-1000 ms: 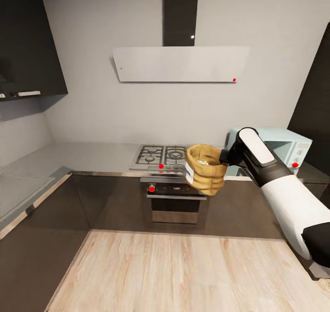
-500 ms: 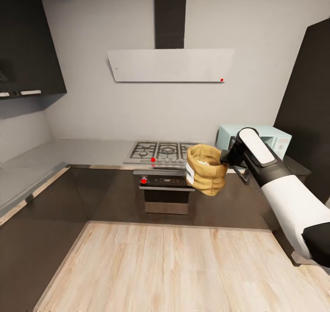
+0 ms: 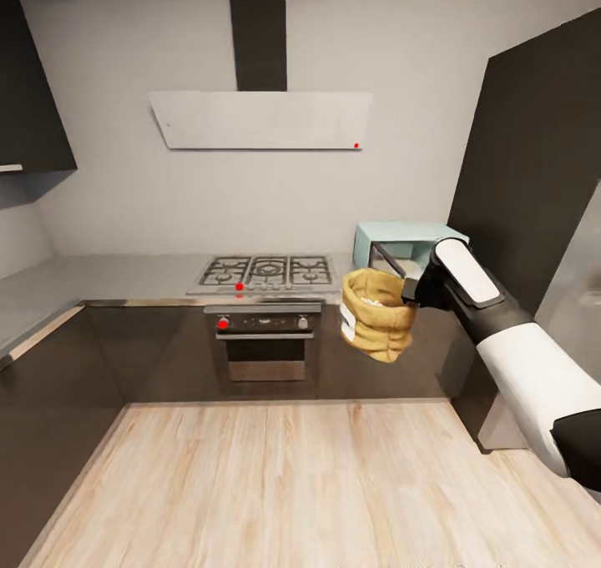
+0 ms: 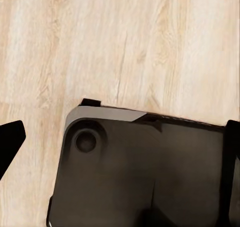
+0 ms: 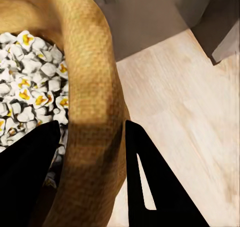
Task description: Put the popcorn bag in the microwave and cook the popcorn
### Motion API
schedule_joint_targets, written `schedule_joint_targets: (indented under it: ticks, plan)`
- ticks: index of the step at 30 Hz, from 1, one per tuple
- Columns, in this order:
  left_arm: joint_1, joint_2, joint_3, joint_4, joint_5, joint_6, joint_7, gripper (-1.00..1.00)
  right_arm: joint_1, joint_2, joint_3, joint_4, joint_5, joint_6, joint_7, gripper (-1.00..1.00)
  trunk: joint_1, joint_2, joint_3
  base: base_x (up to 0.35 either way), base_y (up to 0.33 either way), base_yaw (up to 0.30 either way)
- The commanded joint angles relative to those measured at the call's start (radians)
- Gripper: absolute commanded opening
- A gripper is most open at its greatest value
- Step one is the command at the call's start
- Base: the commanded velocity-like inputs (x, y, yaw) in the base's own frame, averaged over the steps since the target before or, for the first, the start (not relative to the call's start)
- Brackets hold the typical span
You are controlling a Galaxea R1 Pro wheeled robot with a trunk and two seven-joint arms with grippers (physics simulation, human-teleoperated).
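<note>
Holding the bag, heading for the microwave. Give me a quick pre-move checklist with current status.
1. Grip: right gripper pinches the popcorn bag wall, one finger inside, one outside: ok.
2. Bag upright, mouth up: ok.
3. Popcorn inside the bag: ok.
4. Microwave in view behind the bag: ok.
5. Microwave door open: looks ajar, cannot tell.
6. Left gripper state: cannot tell.

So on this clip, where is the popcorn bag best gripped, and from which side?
By its rolled rim, one finger inside the mouth and one outside, pinching the wall. The right gripper grips the popcorn bag this way, coming from the bag's right as the head view shows it. The sack is soft and open-topped, so squeezing its body might crush it; held at the rim it hangs roughly upright with the popcorn inside.
</note>
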Motion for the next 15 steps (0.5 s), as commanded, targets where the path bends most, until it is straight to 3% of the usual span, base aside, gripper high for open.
schedule_joint_targets:
  ticks: [1,9,15]
  plan:
    - [-0.002,-0.001,0.003,0.002,0.001,-0.003,0.001,1.00,-0.001,-0.003,0.003,-0.001,-0.010,0.008,-0.010,-1.00,0.001,-0.002,-0.002,-0.003,-0.349,-0.282]
    - [-0.004,-0.004,0.003,0.003,0.002,-0.003,0.002,1.00,0.004,-0.004,0.014,0.000,-0.009,0.010,-0.008,-1.00,0.001,-0.002,-0.002,-0.001,-0.350,-0.061]
    - [-0.004,-0.004,0.004,0.003,0.002,-0.003,0.002,1.00,0.047,-0.010,0.025,-0.004,-0.009,0.011,0.009,-1.00,0.001,-0.002,-0.002,0.000,-0.350,0.000]
